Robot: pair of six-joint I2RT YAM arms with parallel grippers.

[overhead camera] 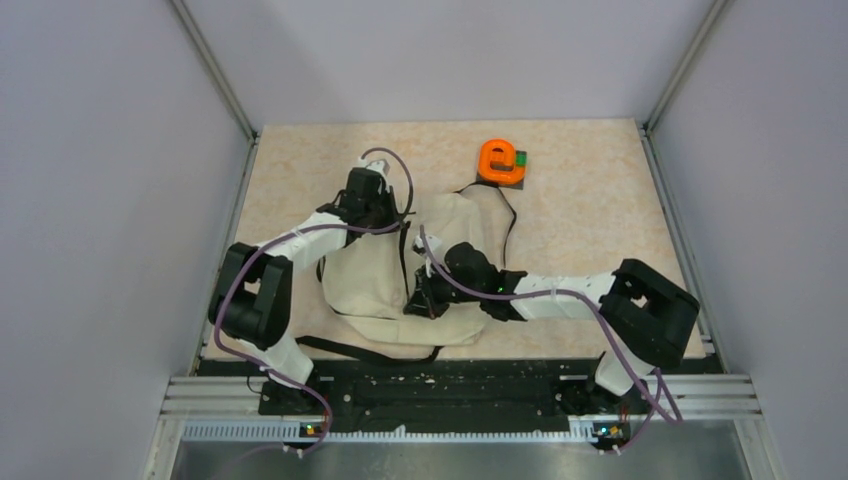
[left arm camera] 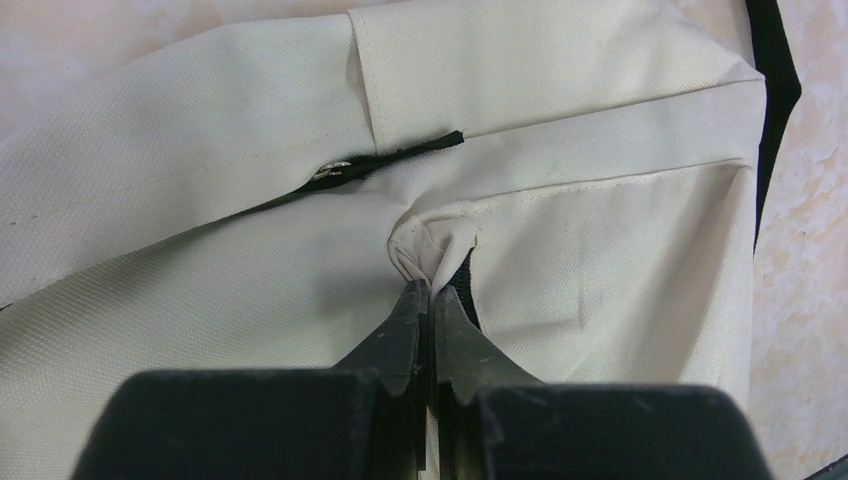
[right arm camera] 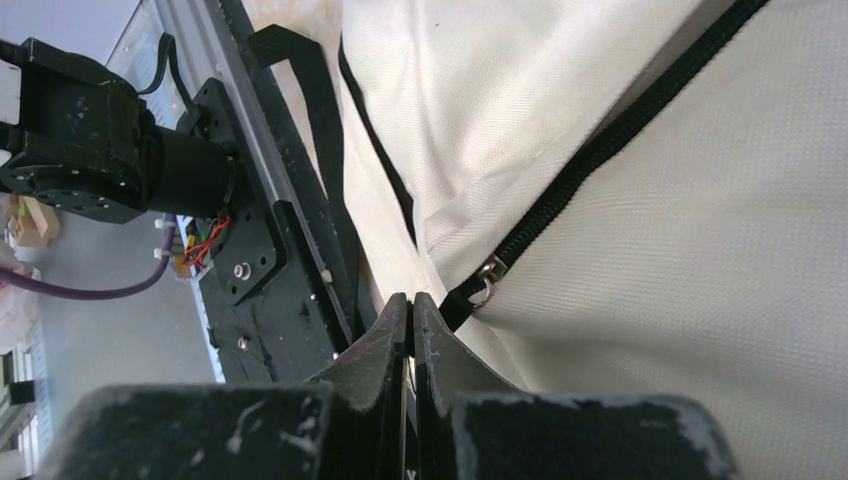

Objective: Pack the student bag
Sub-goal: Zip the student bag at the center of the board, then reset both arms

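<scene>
The student bag (overhead camera: 375, 280), cream fabric with black zippers, lies flat on the table between my two arms. My left gripper (overhead camera: 383, 212) is at its far edge, shut on a pinched fold of the cream fabric (left arm camera: 432, 245) beside a zipper end. In the left wrist view the left gripper (left arm camera: 430, 288) shows no gap between its fingers. My right gripper (overhead camera: 425, 297) is at the middle of the bag's near part. In the right wrist view the right gripper (right arm camera: 411, 300) is shut just beside the zipper's metal slider (right arm camera: 490, 268) and its pull.
An orange ring-shaped object (overhead camera: 500, 158) rests on a dark flat item with a green corner at the back of the table. A black bag strap (overhead camera: 360, 350) trails along the near edge by the black base rail (right arm camera: 270, 230). The left arm's base (right arm camera: 90, 140) stands close by.
</scene>
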